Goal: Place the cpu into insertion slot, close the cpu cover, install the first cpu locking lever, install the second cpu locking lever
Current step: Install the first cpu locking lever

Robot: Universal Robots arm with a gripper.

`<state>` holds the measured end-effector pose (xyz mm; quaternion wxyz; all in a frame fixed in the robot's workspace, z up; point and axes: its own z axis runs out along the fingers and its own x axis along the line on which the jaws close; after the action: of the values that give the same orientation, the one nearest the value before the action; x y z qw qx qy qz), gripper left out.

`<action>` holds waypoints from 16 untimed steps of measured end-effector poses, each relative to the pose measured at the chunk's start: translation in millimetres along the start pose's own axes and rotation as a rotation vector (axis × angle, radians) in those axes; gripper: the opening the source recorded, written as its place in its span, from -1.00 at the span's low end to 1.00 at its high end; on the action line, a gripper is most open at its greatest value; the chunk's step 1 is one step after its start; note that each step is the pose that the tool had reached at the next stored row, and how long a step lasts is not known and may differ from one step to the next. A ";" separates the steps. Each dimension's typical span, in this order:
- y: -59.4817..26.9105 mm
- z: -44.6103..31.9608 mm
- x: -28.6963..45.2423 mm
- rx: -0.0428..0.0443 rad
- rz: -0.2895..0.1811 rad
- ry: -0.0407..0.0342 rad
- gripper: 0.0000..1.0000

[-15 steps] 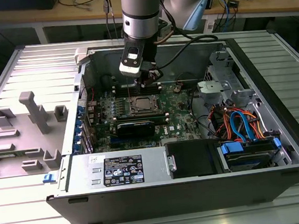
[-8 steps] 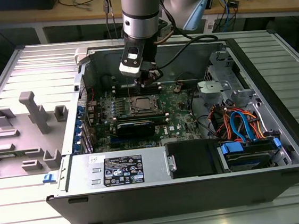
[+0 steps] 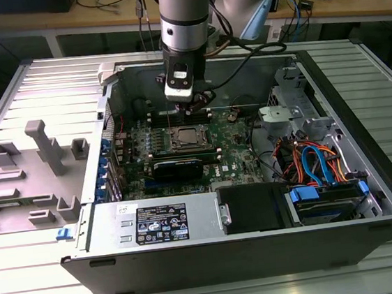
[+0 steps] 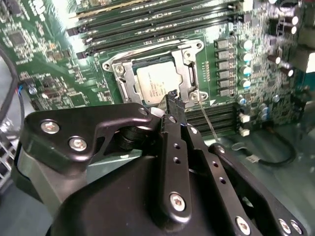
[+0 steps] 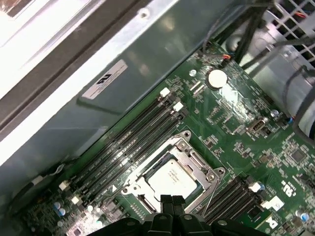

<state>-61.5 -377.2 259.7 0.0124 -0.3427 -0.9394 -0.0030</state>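
Note:
The cpu lies flat in the insertion slot on the green motherboard, its silver top showing in both wrist views. The cpu cover lies down around it as a silvery frame. A thin locking lever sticks out from the socket's corner, beside my fingertips. My gripper hangs just above the socket's far edge in the exterior view, its fingers pressed together and holding nothing. In the second wrist view the gripper overlaps the cover's edge.
Long black memory slots run along both sides of the socket. A black card stands in front of it. The power supply, drive bay and coloured cables fill the case's front and right. Grey fixtures sit outside, left.

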 end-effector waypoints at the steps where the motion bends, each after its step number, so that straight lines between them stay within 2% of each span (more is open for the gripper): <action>1: 0.0 0.0 0.0 0.0004 -0.020 0.0000 -0.79; 4: 0.0 0.1 0.0 0.0019 -0.079 -0.0002 -0.79; 6: 0.0 0.1 0.0 0.0034 -0.138 -0.0003 -0.79; 10: -0.1 0.1 0.1 0.0049 -0.197 -0.0006 -0.79; 16: -0.1 0.1 0.2 0.0055 -0.218 -0.0006 -0.79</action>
<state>-61.7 -377.2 259.6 0.0127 -0.2383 -0.9711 -0.0017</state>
